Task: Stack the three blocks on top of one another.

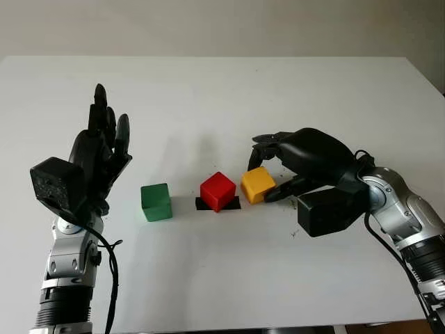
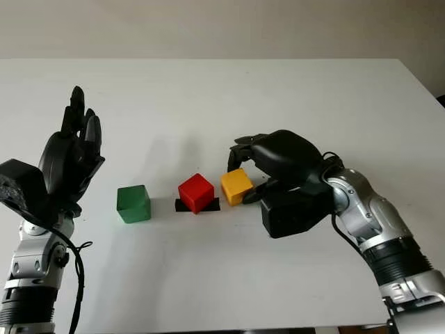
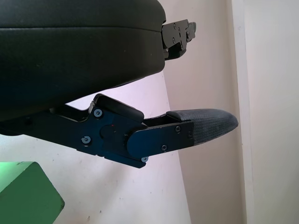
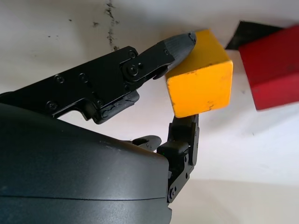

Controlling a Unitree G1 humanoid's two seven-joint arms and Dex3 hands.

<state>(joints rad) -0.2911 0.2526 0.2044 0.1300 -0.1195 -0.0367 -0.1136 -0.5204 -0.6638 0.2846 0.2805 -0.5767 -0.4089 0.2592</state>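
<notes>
While left hand [image 1: 97, 149] hangs open near green block [image 1: 156, 202] — right hand [image 1: 272, 170] pinches yellow block [image 1: 257, 184], beside red block [image 1: 217, 191] on tabletop [image 1: 222, 90].

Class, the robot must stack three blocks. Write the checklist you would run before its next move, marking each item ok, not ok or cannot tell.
1. Right hand fingers on the yellow block: ok.
2. Grip firm enough to lift: cannot tell.
3. Red block top free for stacking: ok.
4. Red block sits on the black mark: ok.
5. Green block apart from the others: ok.
6. Left hand open, raised beside the green block, out of the path: ok.
</notes>
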